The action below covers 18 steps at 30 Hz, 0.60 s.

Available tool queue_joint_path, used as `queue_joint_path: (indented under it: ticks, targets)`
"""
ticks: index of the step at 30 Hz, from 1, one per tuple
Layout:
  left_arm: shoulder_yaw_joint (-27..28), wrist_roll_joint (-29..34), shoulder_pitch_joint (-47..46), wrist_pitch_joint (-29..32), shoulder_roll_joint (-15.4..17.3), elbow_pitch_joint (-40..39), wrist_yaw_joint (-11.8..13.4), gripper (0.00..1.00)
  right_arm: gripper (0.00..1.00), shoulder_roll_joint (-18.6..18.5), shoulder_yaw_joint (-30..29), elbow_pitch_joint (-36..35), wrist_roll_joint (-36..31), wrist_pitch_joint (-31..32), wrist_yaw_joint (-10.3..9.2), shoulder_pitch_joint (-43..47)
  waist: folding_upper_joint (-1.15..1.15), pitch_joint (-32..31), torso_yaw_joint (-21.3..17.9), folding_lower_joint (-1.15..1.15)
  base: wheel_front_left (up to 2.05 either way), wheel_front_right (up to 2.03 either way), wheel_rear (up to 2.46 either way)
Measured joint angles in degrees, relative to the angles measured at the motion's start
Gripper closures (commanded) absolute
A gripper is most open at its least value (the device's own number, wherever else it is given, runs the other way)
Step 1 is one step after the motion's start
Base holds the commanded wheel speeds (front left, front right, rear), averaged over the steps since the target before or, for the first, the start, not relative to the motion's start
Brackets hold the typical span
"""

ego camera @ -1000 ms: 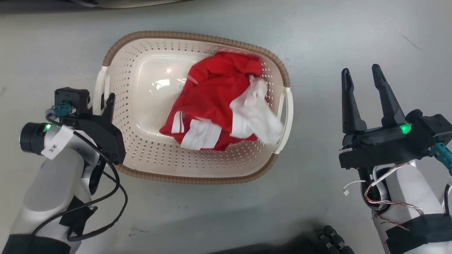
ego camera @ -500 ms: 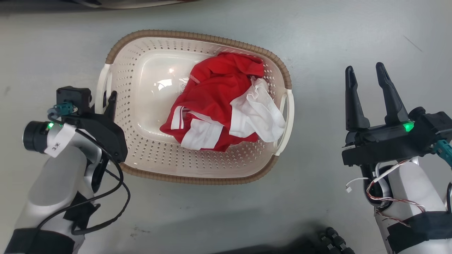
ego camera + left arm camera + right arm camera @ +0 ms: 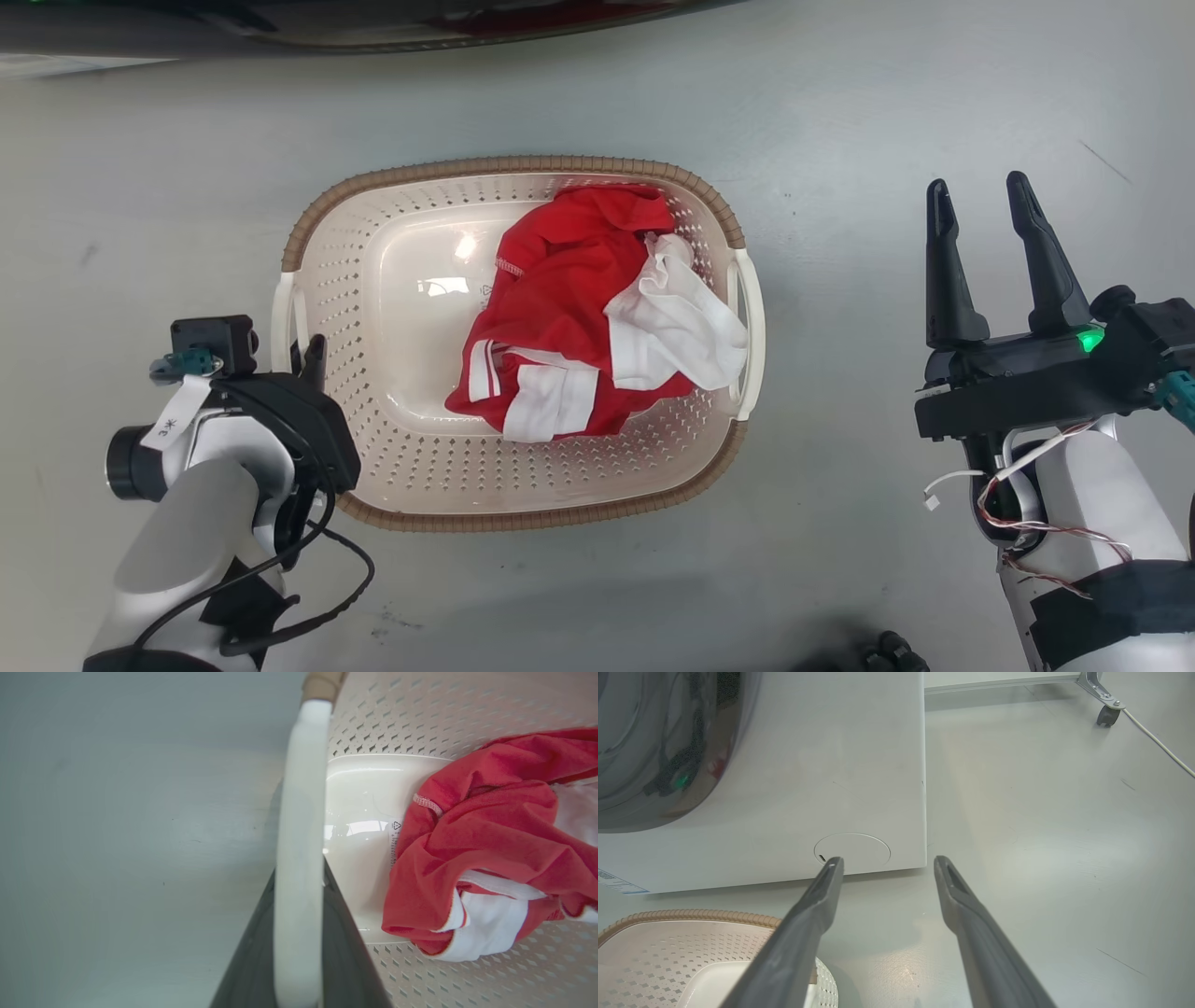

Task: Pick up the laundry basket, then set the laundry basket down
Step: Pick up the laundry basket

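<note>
The laundry basket (image 3: 523, 166), cream perforated plastic with a brown woven-look rim, looks level over the grey floor and holds a red and white garment (image 3: 569, 299). My left gripper (image 3: 306, 350) is at the basket's left side, shut on the white loop handle (image 3: 278, 317). In the left wrist view that handle (image 3: 299, 812) runs straight up between my dark fingers, with the garment (image 3: 490, 835) to its right. My right gripper (image 3: 977, 184) stands open to the right of the basket, clear of the right handle (image 3: 752, 327), with nothing between its fingers (image 3: 808, 924).
A white washing machine (image 3: 808, 765) with a dark glass door stands just beyond the basket, and its edge (image 3: 373, 23) runs along the top of the head view. A caster wheel (image 3: 1104, 716) and a cable (image 3: 1157, 742) lie at the far right. Bare floor (image 3: 887, 112) surrounds the basket.
The head camera has shifted, bringing more of the washing machine's edge into view. The basket has gone from tilted and closer to level and smaller in view. My left gripper stays on its handle; the right stays open.
</note>
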Motion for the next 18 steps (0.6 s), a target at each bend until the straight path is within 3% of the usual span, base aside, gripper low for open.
queue_joint_path:
  ticks: [15,16,17,18]
  targets:
    - [1.2,-2.2,-0.5,1.6,-1.1,4.2,-1.1,1.0,0.0,0.0,-0.9,0.0,-0.9,0.0,0.44,0.0,0.0,-0.7,0.7,0.0,0.0,0.0,0.0]
    - [1.4,-2.3,-0.6,1.9,-1.3,4.4,-1.1,0.92,0.0,0.0,-0.9,0.0,-0.9,0.0,0.45,0.0,0.0,-0.7,0.7,0.0,0.0,0.0,0.0]
    - [1.5,-2.6,-0.6,2.0,-1.4,4.6,-1.2,0.56,0.0,0.0,-0.9,0.0,-0.9,0.0,0.52,0.0,0.0,-0.8,0.7,0.0,0.0,0.0,0.0]
    - [1.5,-2.7,-0.7,2.1,-1.4,4.8,-1.6,0.0,0.0,0.0,-0.9,0.0,-1.0,0.0,0.67,0.0,0.0,-0.8,0.7,0.0,0.0,0.0,0.0]
